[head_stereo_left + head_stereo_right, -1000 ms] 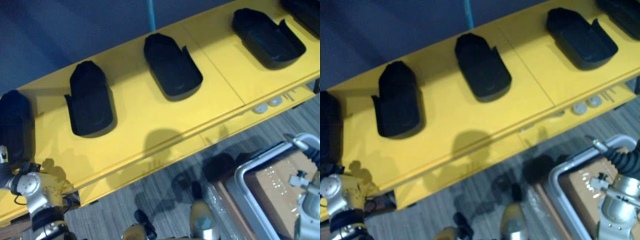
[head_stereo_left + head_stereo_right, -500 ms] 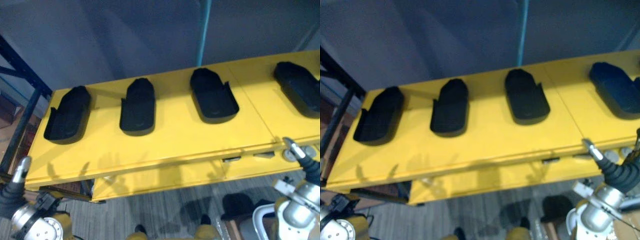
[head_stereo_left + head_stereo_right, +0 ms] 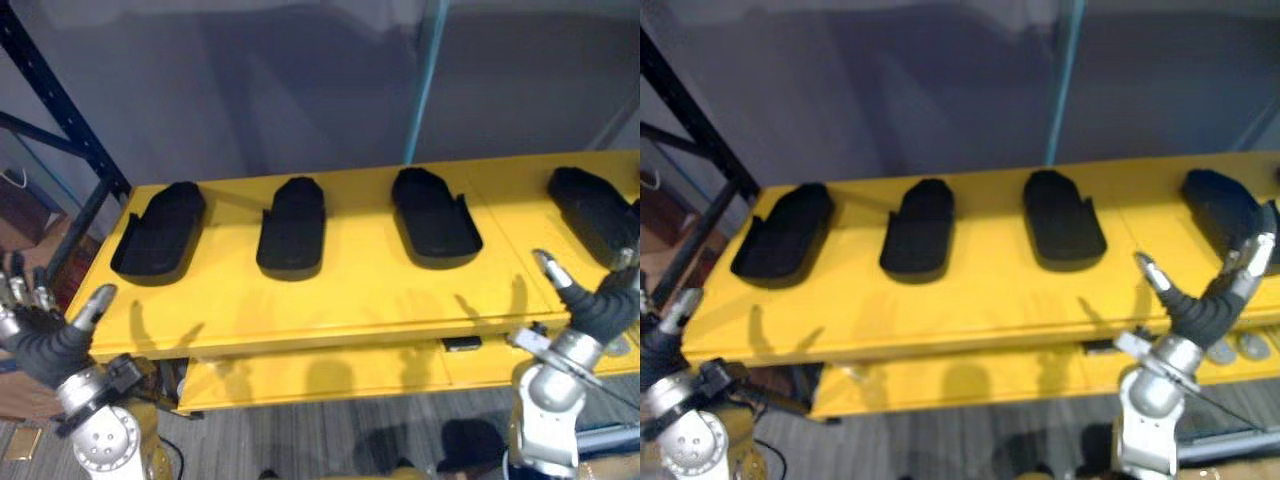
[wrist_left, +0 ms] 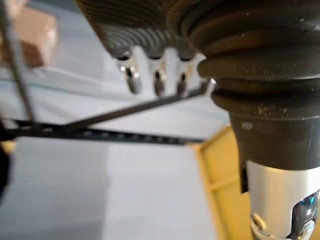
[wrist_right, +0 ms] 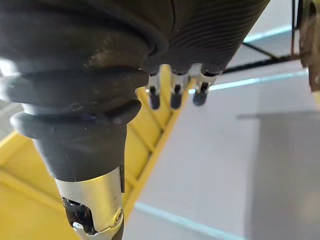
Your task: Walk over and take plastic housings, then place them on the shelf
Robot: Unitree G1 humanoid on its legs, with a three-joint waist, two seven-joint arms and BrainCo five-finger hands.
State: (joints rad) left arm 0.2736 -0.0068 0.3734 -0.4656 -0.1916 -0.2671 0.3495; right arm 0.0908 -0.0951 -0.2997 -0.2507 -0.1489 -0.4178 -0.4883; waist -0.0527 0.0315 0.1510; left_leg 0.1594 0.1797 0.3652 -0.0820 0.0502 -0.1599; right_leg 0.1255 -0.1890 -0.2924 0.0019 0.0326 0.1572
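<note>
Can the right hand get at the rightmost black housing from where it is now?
Probably yes. The right hand, open and empty, is raised by the front edge of the yellow surface; the rightmost housing lies just past it, with nothing between them.

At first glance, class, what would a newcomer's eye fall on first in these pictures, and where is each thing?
The bright yellow shelf spans the view, and four black plastic housings lie in a spaced row along its top. At its near edge the left hand and right hand hover open and empty, one at each end.
</note>
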